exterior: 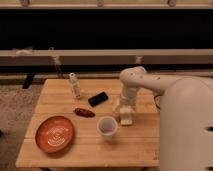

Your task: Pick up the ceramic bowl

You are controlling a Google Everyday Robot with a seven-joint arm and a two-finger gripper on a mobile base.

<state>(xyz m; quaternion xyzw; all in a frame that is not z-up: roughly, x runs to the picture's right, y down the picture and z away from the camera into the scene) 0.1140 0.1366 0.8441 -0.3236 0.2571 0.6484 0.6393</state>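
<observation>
The ceramic bowl [55, 133] is a wide, shallow orange-red dish with pale spiral marks inside. It sits on the front left part of the wooden table [90, 147]. My gripper [125, 118] hangs from the white arm [137, 82] over the table's right side, just right of a small white cup [107, 126]. The gripper is well to the right of the bowl and apart from it.
A slim white bottle [75, 85] stands at the back left. A black oblong object [98, 99] lies near the middle. A small dark red object [84, 112] lies between it and the bowl. My white body [187, 130] fills the right side. A rail runs behind the table.
</observation>
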